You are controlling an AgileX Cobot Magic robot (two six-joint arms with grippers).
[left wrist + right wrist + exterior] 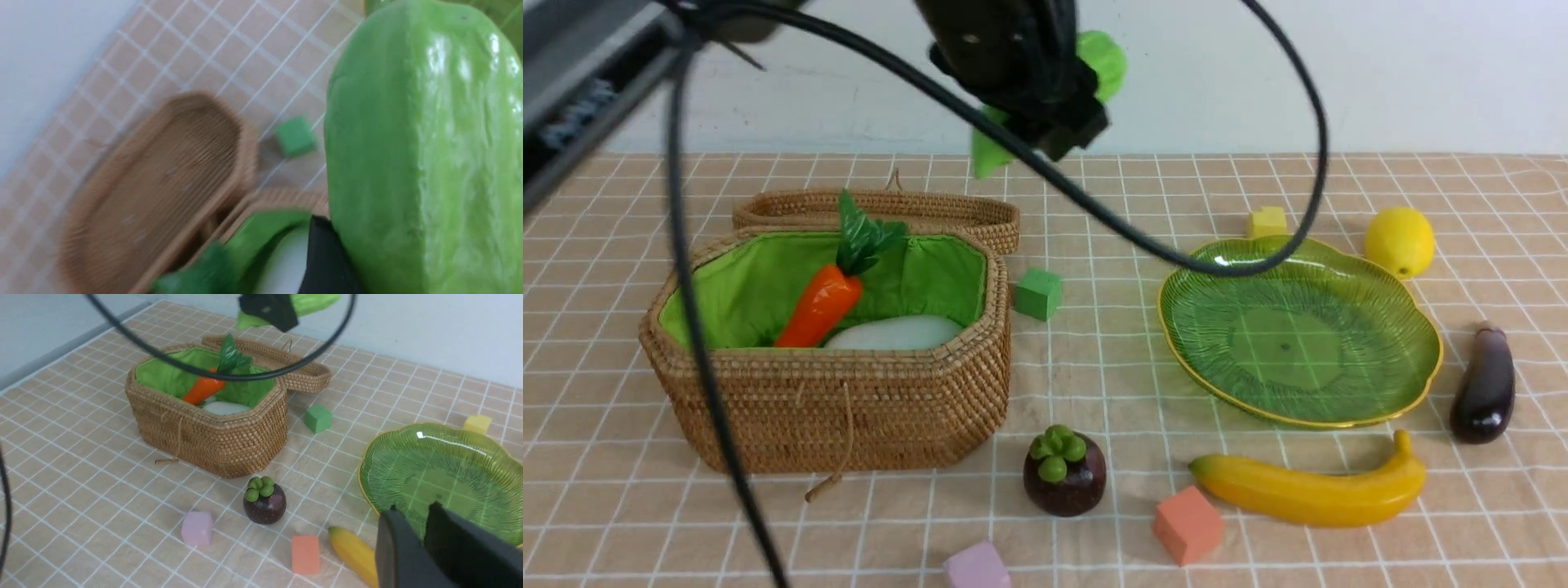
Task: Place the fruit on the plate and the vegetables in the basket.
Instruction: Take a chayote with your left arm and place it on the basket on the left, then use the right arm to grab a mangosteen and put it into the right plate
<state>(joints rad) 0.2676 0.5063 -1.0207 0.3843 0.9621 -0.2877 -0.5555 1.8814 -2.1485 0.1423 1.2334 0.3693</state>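
The gourd hangs in the air, grasped by the left pincer, high above the lid that lies just behind the basket. Inside the basket the carrot leans on the green lining, and the radish lies beside it. On the worktop around the plate lie the lemon behind, the eggplant to the right and the banana in front. The mangosteen stands near the basket's front right corner. The right pincer is high up, short of the plate, jaws almost closed, grasping nothing.
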